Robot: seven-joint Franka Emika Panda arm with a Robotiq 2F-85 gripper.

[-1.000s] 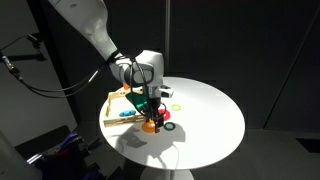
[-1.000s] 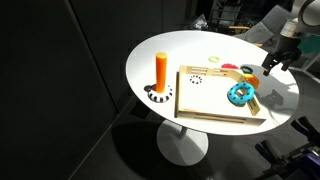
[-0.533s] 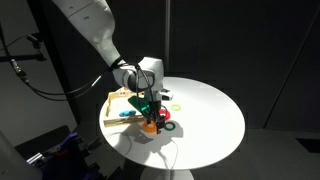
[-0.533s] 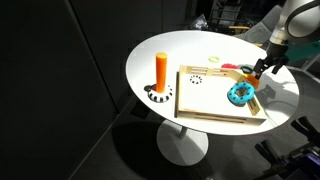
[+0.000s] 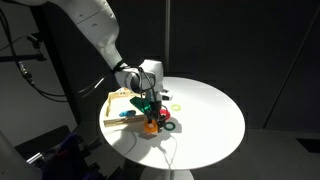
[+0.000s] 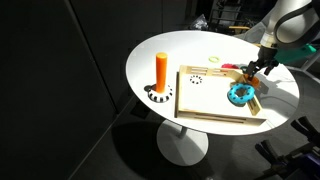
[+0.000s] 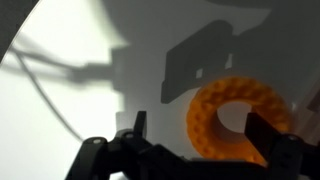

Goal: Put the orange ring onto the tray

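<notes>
In an exterior view the arm comes down from high at one side and bends at the wrist. This points the gripper almost straight down over the white table, just off the edge of the tray. The gripper partly hides the orange ring here, and a dark green ring lies beside it.

In an exterior view from across the table the gripper sits low at the far rim of the tray. A small orange spot just beside its tips looks like the orange ring, lying on the table next to the tray and not in it. A blue ring lies in the tray nearby. The steep pose makes sense, since a ring lying flat is best taken from above.

In the wrist view the orange ring lies flat on the table, large and close. The jaws are spread apart and hold nothing. One finger stands clear of the ring. The other overlaps the ring's band, though I cannot tell whether it sits inside the hole. The offset probably means the gripper is lining up to pinch one side of the band
</notes>
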